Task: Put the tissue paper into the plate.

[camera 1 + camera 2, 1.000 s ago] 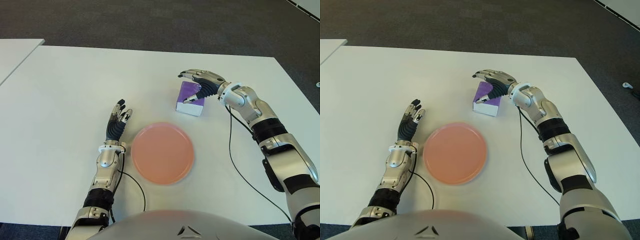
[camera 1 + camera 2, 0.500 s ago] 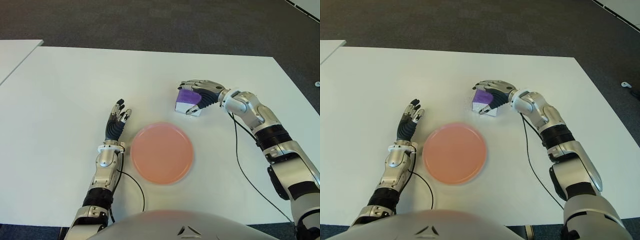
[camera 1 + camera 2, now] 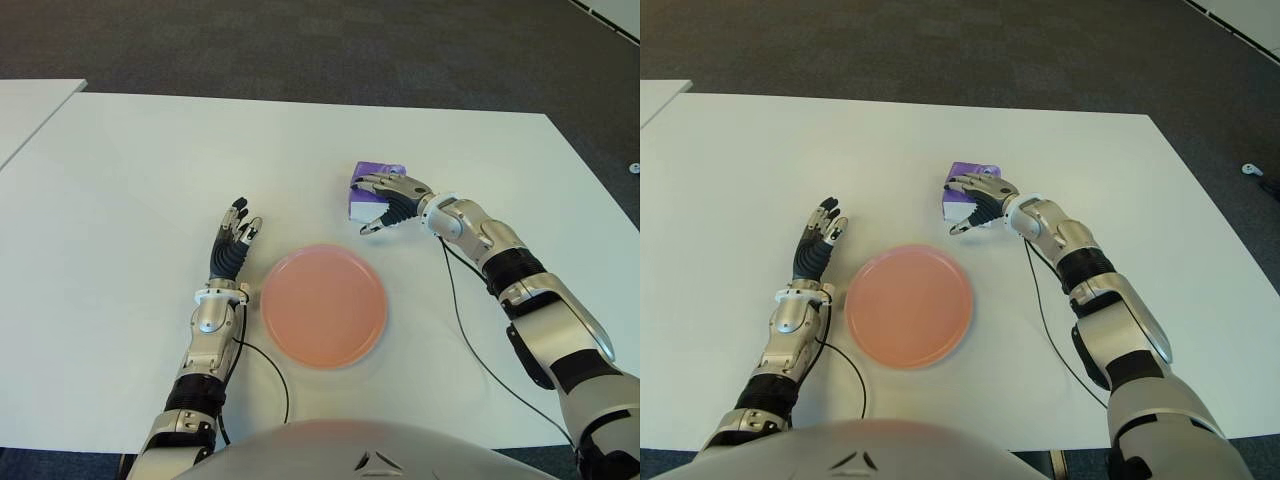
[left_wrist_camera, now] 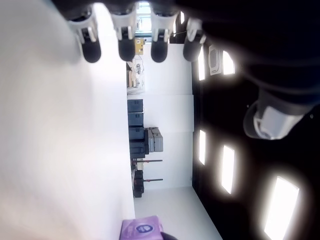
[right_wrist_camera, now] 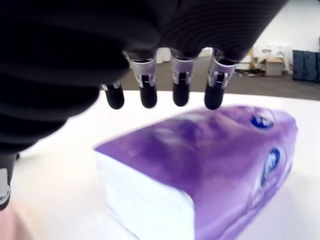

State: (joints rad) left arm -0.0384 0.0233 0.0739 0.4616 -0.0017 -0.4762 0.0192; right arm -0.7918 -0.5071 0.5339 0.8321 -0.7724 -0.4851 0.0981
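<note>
A: In the eye views, the right hand (image 3: pixel 385 200) arches over the tissue pack (image 3: pixel 366 191), on the table (image 3: pixel 130 170) beyond the plate (image 3: pixel 324 306); the left hand (image 3: pixel 233 247) shows left of the plate.

B: The right wrist view shows fingers (image 5: pixel 181 93) spread above the pack, nothing gripped. Grasping seems to be the step; closing comes next.

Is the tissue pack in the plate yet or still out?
Out: the tissue pack lies on the table beyond the empty plate.

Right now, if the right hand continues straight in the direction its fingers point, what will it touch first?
Most likely the tissue pack: the right hand hovers over it with fingers spread, holding nothing. How far above it cannot be judged.
</note>
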